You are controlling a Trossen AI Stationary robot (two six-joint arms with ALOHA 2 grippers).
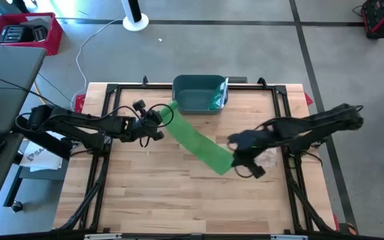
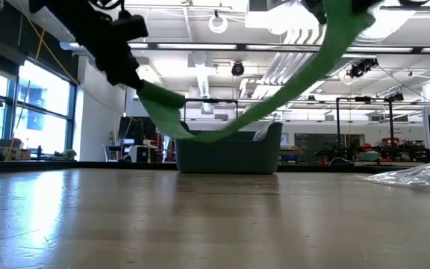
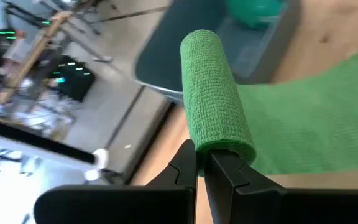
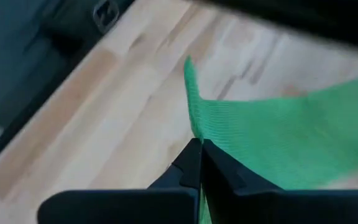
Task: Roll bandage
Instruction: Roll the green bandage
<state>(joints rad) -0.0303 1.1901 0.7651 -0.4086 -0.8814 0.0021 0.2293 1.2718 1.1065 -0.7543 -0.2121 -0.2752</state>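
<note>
Bandage (image 1: 195, 141), a green strip, hangs in the air in front of the teal bin (image 1: 197, 93), and we place everything else by that bin. From the high view we find the strip running from a point just in front of the bin's left corner out to the right and away from it, over the wooden table (image 1: 152, 193). In the low view it sags in a shallow curve across the face of the bin without touching the tabletop.

We record the left gripper (image 1: 159, 120) just in front of the bin's left corner, with its jaws closed on the rolled end of the bandage; the left wrist view shows a tight green roll (image 3: 216, 93) standing up from between the closed fingers (image 3: 229, 174), with the loose strip spreading off beside it.

We record the right gripper (image 1: 235, 157) farther out from the bin and to its right, clamped on the strip's other end; in the right wrist view the fingers (image 4: 194, 165) meet on the edge of the green fabric above bare wood.

A crumpled clear plastic wrapper (image 1: 267, 160) lies on the table just right of the right gripper. Inside the bin, against its right wall, we see a second green item (image 1: 217, 100) that we cannot identify.
</note>
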